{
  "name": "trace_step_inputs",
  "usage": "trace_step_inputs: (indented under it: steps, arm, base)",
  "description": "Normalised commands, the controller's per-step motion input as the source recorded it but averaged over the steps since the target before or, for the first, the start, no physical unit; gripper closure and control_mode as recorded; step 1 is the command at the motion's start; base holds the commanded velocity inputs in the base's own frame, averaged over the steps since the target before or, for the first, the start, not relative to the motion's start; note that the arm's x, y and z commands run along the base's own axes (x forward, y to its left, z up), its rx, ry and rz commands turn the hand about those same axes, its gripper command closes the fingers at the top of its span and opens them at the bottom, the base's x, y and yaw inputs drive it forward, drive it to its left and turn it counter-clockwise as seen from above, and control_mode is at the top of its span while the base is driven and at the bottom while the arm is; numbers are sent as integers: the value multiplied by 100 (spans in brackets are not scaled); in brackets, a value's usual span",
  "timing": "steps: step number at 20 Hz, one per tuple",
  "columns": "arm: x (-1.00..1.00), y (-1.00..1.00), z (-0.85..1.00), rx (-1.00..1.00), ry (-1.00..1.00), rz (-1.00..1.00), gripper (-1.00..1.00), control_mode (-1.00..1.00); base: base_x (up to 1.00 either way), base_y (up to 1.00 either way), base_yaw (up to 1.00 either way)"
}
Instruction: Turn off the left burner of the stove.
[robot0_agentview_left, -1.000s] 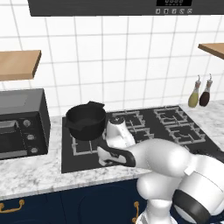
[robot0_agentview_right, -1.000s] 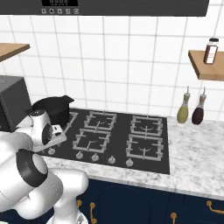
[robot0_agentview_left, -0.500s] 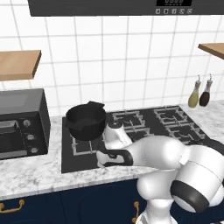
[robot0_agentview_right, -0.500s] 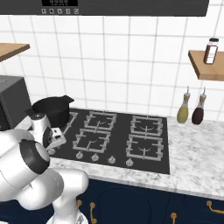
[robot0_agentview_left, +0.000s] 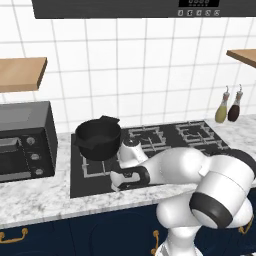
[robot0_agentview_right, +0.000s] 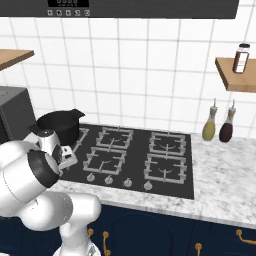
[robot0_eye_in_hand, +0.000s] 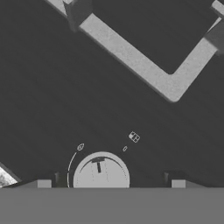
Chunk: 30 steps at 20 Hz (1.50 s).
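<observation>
**A:** Where do we find the stove (robot0_agentview_right: 135, 160)?

**B:** We see a flat black glass cooktop set into a marbled grey desk (robot0_agentview_right: 225, 200), with grey grates and a front row of small silver knobs. The left burner (robot0_agentview_left: 97, 162) is the square grate at its left end, and a black pot (robot0_agentview_left: 98, 137) sits on it. A black toaster oven (robot0_agentview_left: 25, 140) stands further left on the desk.

**A:** And the arm?

**B:** We see the white arm bent low over the stove's front left edge, its tool (robot0_agentview_left: 116, 182) near the glass just in front of the left burner.

**A:** How is the tool set?

**B:** We cannot tell; its tips barely show. In the hand view, a round silver knob (robot0_eye_in_hand: 101, 173) lies between them at the bottom, with a corner of grate (robot0_eye_in_hand: 144, 65) beyond.

**A:** Anything else?

**B:** Two bottles (robot0_agentview_right: 219, 125) stand to the right by the tiled wall.
</observation>
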Motion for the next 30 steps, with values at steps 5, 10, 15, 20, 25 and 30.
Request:
trace_step_inputs:
  steps: [5,10,15,20,25,30]
  arm:
    - [0,0,0,0,0,-1,100,-100]
    - [0,-13,0,12,0,-23,100,-100]
    - [0,-42,0,25,0,-50,100,-100]
    - [0,-45,0,27,0,-69,100,-100]
    - [13,-20,-4,19,0,-87,100,-100]
    - [17,-11,-4,15,0,-94,100,-100]
  base:
    - [0,0,0]
    - [0,0,0]
    - [0,0,0]
    - [0,0,0]
    - [0,0,0]
    - [0,0,0]
